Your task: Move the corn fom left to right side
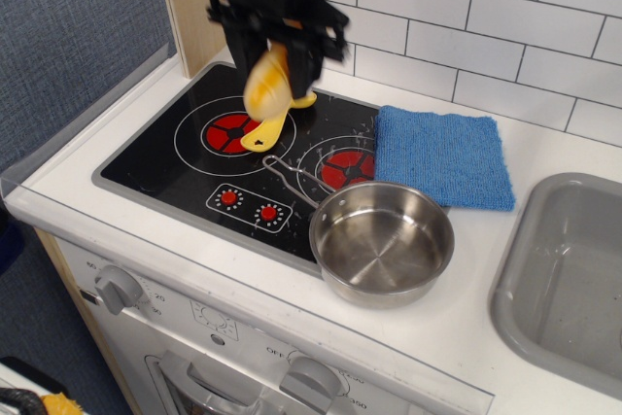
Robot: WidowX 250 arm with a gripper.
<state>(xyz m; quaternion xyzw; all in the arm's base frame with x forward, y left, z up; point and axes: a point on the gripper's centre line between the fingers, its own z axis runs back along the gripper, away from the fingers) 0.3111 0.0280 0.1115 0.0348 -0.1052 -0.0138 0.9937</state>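
My gripper (275, 46) is shut on the corn (266, 82), a yellow-orange grooved toy that hangs end-down from the jaws. It is in the air above the back of the black cooktop (155, 157), over the left burner's far side. The corn hides most of the yellow-handled brush (270, 128), whose handle tip lies on the left burner (231, 131).
A steel pan (381, 240) stands at the cooktop's front right, its wire handle pointing left. A blue cloth (444, 155) lies on the counter behind it. A grey sink (569, 279) is at the far right. White tiled wall runs along the back.
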